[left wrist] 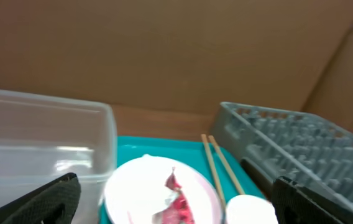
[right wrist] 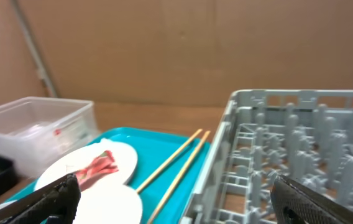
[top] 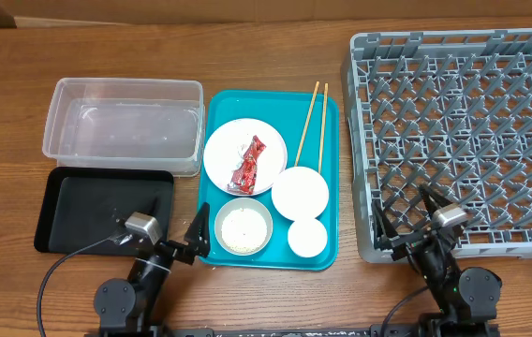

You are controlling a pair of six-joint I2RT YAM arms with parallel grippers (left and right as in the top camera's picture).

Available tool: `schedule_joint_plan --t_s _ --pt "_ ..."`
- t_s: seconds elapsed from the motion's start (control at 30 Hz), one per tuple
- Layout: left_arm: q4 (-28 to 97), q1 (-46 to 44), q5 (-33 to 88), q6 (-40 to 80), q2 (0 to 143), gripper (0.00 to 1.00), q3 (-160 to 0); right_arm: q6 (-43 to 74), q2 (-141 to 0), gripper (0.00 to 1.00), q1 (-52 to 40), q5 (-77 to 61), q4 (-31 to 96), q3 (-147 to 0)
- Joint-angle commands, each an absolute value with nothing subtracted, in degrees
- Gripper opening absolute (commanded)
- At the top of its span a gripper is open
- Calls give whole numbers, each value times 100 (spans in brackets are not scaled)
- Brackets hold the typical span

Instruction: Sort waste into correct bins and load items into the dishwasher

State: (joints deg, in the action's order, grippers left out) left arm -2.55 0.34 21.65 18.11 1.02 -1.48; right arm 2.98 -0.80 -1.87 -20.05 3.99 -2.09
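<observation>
Spread wide and empty, my left gripper (left wrist: pixel 176 186) hovered high over the near edge of the table (top: pixel 22 94), by the gap between the black tray (top: pixel 105 211) and the teal tray (top: pixel 333 178). Farthest left I counted one clear tub (top: pixel 123 124), with the one black tray just in front of it, both bare inside as far as I could tell. On the single teal tray sat one white plate (top: pixel 229 145) carrying one red wrapper (top: pixel 249 162). Two chopsticks (top: pixel 313 124) lay side by side along the tray's far right part. Nearer me stood two bowls and one small cup (top: pixel 307 238). The greyish bowl (top: pixel 243 226) held a pale grainy layer that looked like rice (top: pixel 244 227), and the white bowl (top: pixel 300 192) stood to its right, behind the cup. One grey dish rack (top: pixel 463 131) filled the right side, nothing standing among its pegs. My right gripper (right wrist: pixel 176 186) hung over the rack's near left corner, jaws likewise wide apart and holding nothing. Both wrist views were blurred. My left one cut off the plate's near half and showed only a sliver of a white vessel, and my right one caught just a corner of the black tray. The overhead view clipped the rack's right edge.
</observation>
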Motion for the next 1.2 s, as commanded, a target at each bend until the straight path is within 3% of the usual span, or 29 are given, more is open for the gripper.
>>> schedule_joint_plan --t_s 0.0,0.2,0.53,0.73,0.93,1.03,1.17 --pt "-185 -14 2550 1942 91 100 -851 311 -38 100 -158 -2408 718 -1100" --pt "1262 -14 2515 1651 884 100 -2421 294 -692 100 -158 -2410 2309 -2766" --pt "4405 -14 3096 1192 4101 100 -5561 296 -3319 100 -158 -2521 4930 -5374" --pt "5054 -14 4372 1374 5236 100 -6469 880 -4160 100 -158 -3350 5323 -5972" --pt "5216 -106 4657 1367 5712 100 -6469 880 -4322 100 -158 -3417 5264 -5972" --pt "5437 -574 4434 1190 5876 100 -6466 884 -4322 100 -158 -3326 5266 -5972" --pt "5701 -1852 2989 1236 6141 100 -6462 1337 -4322 100 -158 -2832 5284 -5972"
